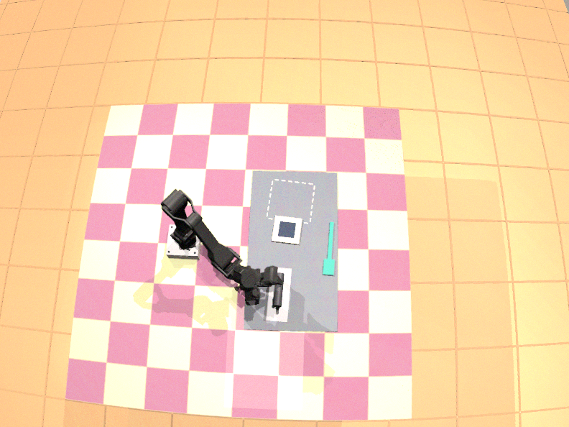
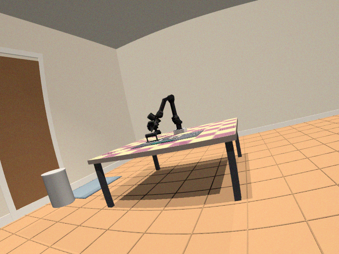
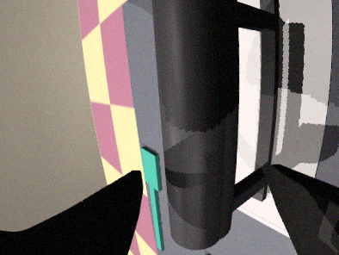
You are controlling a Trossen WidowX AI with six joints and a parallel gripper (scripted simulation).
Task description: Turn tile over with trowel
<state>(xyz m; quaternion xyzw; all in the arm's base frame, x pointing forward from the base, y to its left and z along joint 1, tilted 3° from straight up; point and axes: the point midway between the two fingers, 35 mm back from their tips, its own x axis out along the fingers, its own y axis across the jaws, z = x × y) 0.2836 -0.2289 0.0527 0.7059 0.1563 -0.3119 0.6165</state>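
The trowel is a white flat plate with a dark round handle on two posts. It rests at the near left of the grey mat. My gripper is open, tilted sideways, with a finger on each side of the handle's end that faces the tile. I cannot tell whether the fingers touch it. The white tile lies flat on the mat with its dark blue marked square up, just below the dashed outline.
A teal tool with a thin shaft and flat square end lies along the mat's right edge. The arm's base stands left of the mat on the pink and cream checkered table.
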